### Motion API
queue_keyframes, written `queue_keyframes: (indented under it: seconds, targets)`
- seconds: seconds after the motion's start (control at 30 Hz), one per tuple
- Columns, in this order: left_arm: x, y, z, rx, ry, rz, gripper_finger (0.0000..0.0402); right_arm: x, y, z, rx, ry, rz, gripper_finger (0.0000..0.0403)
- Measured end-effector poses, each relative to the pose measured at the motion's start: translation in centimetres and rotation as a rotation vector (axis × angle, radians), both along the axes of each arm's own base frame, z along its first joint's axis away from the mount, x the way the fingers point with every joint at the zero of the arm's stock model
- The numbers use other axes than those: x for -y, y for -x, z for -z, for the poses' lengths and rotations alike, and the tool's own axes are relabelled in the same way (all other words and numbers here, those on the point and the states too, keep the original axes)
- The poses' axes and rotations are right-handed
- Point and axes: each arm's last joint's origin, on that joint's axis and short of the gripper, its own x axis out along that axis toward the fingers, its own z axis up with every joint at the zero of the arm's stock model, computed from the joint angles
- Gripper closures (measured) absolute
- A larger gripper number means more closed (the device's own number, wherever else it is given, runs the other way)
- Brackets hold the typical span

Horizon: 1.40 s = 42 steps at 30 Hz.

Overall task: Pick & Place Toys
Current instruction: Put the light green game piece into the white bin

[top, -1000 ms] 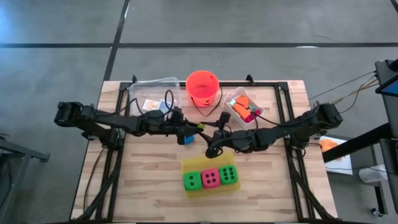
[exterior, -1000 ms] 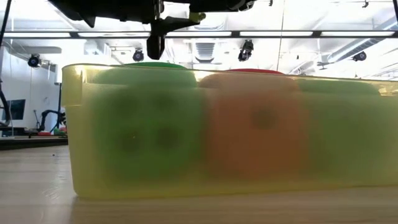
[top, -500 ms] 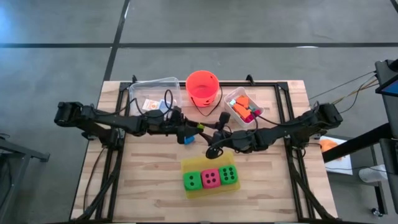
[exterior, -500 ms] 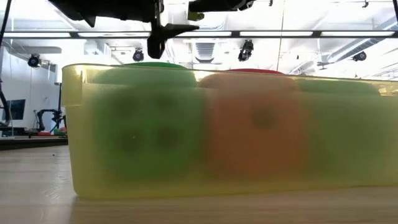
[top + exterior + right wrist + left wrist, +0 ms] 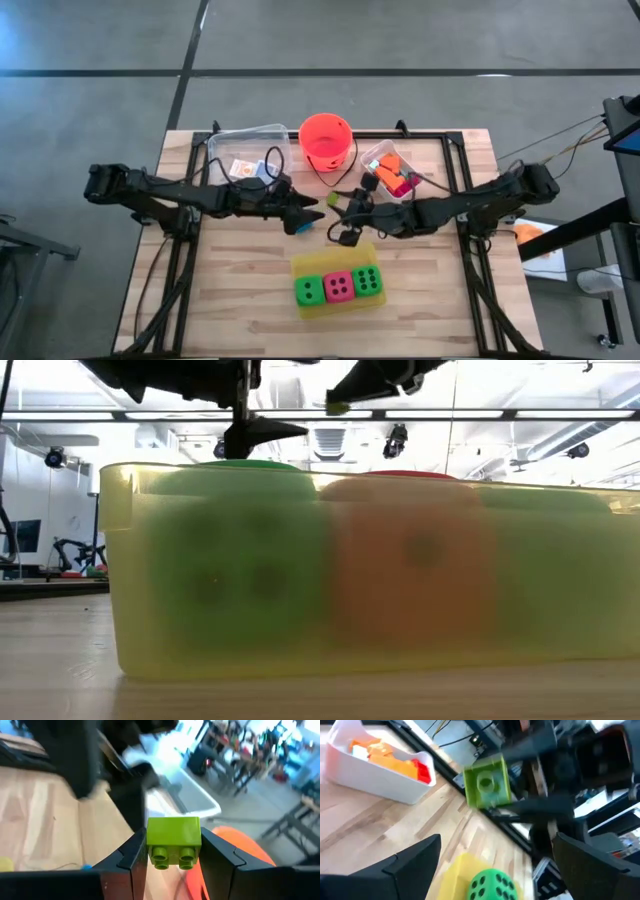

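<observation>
Right gripper (image 5: 173,851) is clamped on a small lime-green plastic brick (image 5: 173,842) mid-table, above the wood. Left gripper (image 5: 495,865) hangs released nearby. I'd carry it level, clear of that arm, before letting go.

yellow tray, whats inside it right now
The yellow tray holds three foam dice in a row: a green die, a pink die and another green die. The dice cover the tray floor beneath them, so anything under them is hidden.

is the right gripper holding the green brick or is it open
Holding: in the right wrist view the right gripper has both fingers pressed against the green brick.
</observation>
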Motion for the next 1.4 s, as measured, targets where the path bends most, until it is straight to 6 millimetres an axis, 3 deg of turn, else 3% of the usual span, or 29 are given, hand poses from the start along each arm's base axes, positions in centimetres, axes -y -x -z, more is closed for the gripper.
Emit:
queue_keyframes:
  seconds: [0.23,0.53,0.93,1.13,1.4]
  targets:
    - [-0.2,1.2,1.3,-0.202,-0.003,-0.057,0.0047,3.3,3.2,-0.4,-0.1,-0.169,0.123,0.0271]
    - [-0.5,2.4,3.3,-0.444,-0.015,-0.155,0.0047,9.8,6.8,2.4,-0.257,-0.564,0.247,0.0271]
    - [-0.6,3.2,4.2,-0.557,-0.039,-0.179,0.0047,16.9,10.4,5.5,-0.388,-0.693,0.643,0.0271]
    - [-0.6,3.2,4.2,-0.56,-0.04,-0.179,0.0047,18.9,12.1,7.4,-0.464,-0.759,0.752,0.0271]
    - [-0.6,3.2,4.2,-0.56,-0.04,-0.178,0.0047,19.6,12.6,8.8,-0.577,-0.782,0.795,0.0271]
